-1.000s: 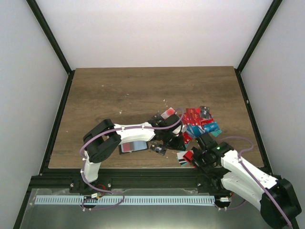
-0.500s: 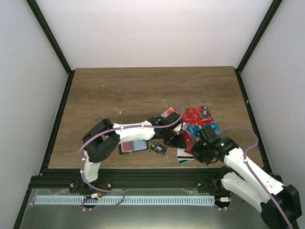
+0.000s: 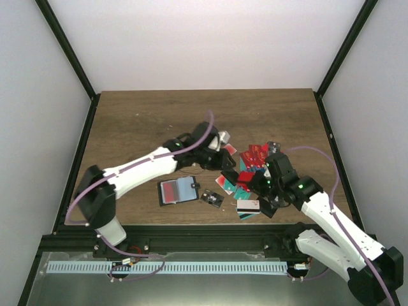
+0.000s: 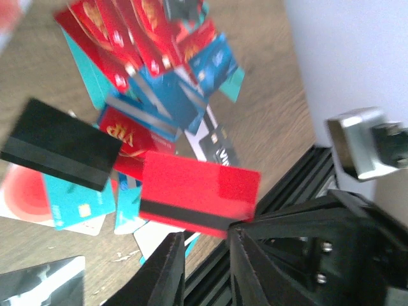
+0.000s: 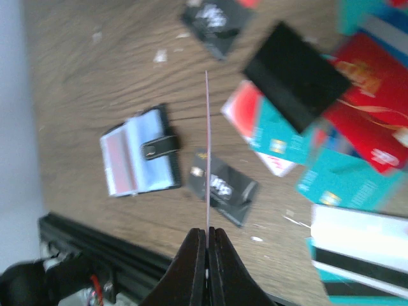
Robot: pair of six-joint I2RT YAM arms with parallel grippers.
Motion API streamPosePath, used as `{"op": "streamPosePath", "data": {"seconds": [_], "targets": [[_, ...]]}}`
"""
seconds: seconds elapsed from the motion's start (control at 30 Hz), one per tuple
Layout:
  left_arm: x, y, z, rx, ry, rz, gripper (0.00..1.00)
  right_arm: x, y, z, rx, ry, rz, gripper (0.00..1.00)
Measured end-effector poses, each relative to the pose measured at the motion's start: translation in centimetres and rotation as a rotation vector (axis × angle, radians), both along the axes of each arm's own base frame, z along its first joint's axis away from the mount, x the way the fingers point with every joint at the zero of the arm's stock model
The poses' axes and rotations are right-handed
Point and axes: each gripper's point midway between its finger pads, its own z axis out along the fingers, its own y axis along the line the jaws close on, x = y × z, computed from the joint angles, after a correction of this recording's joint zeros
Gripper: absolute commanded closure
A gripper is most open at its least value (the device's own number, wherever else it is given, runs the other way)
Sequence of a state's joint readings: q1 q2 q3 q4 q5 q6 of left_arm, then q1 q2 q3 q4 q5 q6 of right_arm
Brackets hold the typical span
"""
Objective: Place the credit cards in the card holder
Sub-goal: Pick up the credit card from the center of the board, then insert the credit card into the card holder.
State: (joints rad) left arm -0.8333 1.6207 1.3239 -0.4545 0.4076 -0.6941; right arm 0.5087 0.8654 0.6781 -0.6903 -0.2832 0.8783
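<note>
The card holder [image 3: 178, 190] lies open on the table, light blue-grey inside with a reddish card in its left pocket; it also shows in the right wrist view [image 5: 137, 159]. The credit cards [image 3: 261, 158] lie in a loose pile of red, teal, blue and black to its right. My right gripper [image 3: 254, 183] is shut on a red card [image 3: 245, 178] held above the table, seen edge-on in the right wrist view [image 5: 207, 153]. My left gripper [image 3: 226, 167] is open and empty, hovering beside that red card [image 4: 197, 191] over the pile.
A black card [image 3: 212, 199] lies between the holder and the pile. A white card with a black stripe [image 3: 248, 206] lies near the table's front edge. A black frame rail [image 3: 191, 228] runs along that edge.
My left arm has left the card holder and stretched up and back, over the pile. My right gripper has lifted the red card from near the front edge and moved it toward the back of the table.
</note>
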Motion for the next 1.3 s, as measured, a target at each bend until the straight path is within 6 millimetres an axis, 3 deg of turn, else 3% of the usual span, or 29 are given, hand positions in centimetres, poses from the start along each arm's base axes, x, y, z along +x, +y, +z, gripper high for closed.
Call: {"op": "streamPosePath", "data": {"seconds": [0.1,0.23,0.37,0.53,0.7,0.83,1.07,1.3], "targets": [[1.7,4.2,3.3,-0.011,-0.075,0.036,0.69,1.1,2.8,2.3,0.057,-0.102,0.180,0.99],[3.4,9.8,5.9,0.016,-0.159,0.085,0.69,1.6,6.4,5.4,0.151,-0.237,0.429,0.99],[2.3,13.1,8.2,0.044,-0.263,0.061,0.69,1.3,9.0,7.8,0.240,-0.347,0.651,0.99],[-0.7,14.0,11.6,0.023,-0.418,-0.049,0.69,-0.2,10.7,10.5,0.304,-0.531,0.896,0.99],[-3.5,14.6,13.2,0.004,-0.529,-0.167,0.69,-2.6,11.3,12.2,0.316,-0.757,1.096,0.99],[-5.4,14.9,13.1,0.005,-0.572,-0.263,0.71,-3.9,11.4,12.2,0.308,-0.871,1.212,0.99],[-8.6,13.7,12.5,-0.010,-0.619,-0.446,0.72,-4.8,12.5,11.2,0.268,-0.887,1.348,0.99],[-10.6,12.8,10.2,0.020,-0.593,-0.588,0.75,-5.5,13.3,10.0,0.235,-0.846,1.414,0.99]]}}
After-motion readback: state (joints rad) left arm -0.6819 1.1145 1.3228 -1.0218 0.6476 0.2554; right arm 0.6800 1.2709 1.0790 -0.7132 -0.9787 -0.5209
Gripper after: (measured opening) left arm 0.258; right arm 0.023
